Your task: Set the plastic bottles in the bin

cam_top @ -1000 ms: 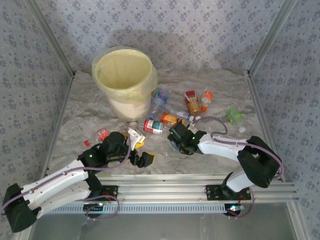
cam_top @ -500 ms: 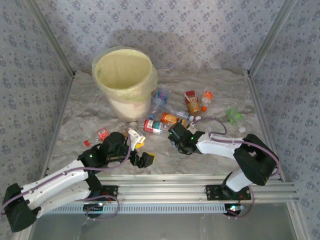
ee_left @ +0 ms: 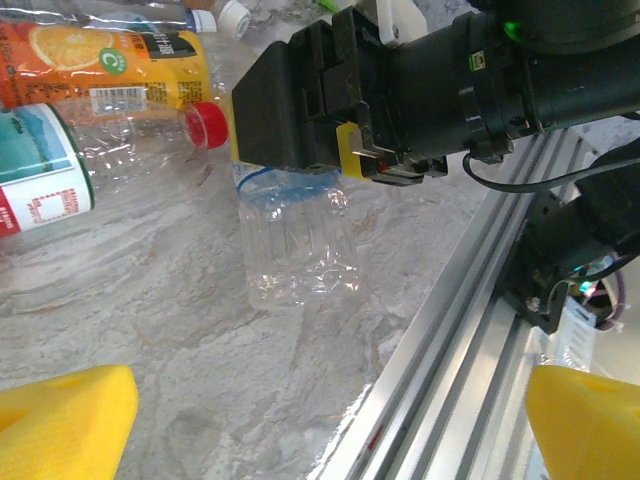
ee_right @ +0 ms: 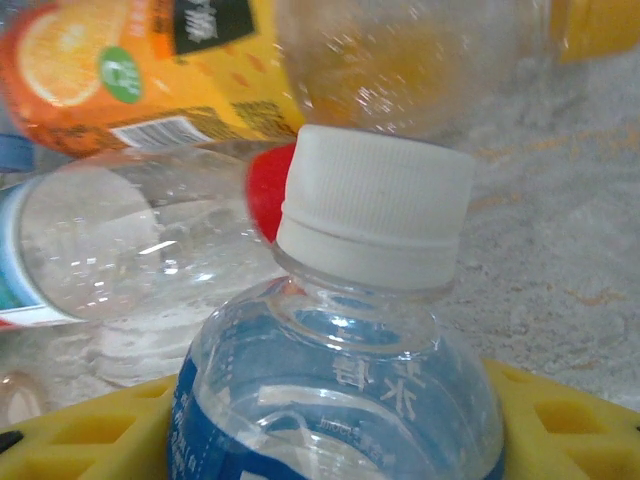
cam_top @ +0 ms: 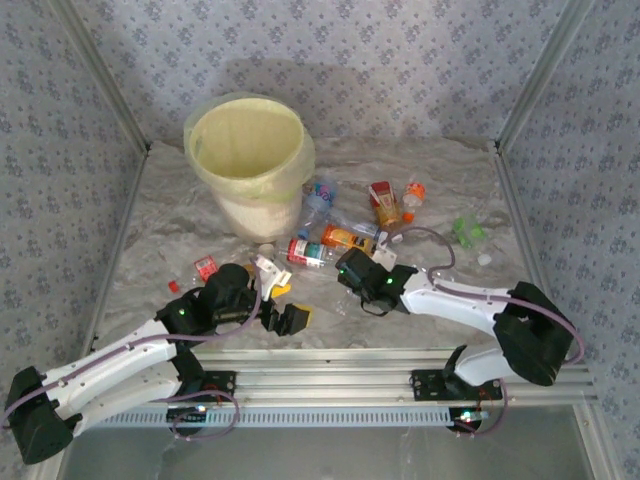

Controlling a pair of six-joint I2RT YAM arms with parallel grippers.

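Observation:
A clear bottle with a blue label and white cap (ee_right: 340, 330) sits between the yellow pads (ee_right: 90, 430) of my right gripper (ee_right: 335, 435), which is shut on it near the shoulder. From the left wrist view this bottle's clear body (ee_left: 295, 240) sticks out below the right gripper (ee_left: 290, 165). My left gripper (cam_top: 283, 297) is open and holds nothing, with its yellow fingertips (ee_left: 65, 415) wide apart at the table's near edge. The cream bin (cam_top: 255, 212) with its yellow bag stands at the back left. More bottles (cam_top: 345, 238) lie just beyond the right gripper (cam_top: 352, 272).
An orange juice bottle (ee_left: 100, 60) and a red-capped clear bottle (ee_left: 70, 160) lie beside the held one. Further bottles (cam_top: 383, 203) are scattered toward the back right, with a green one (cam_top: 467, 232) near the right wall. The metal rail (ee_left: 450, 330) borders the near edge.
The right gripper's fingers have narrowed onto the blue-labelled bottle, and the right arm's elbow has swung to the right. The left arm has stayed still.

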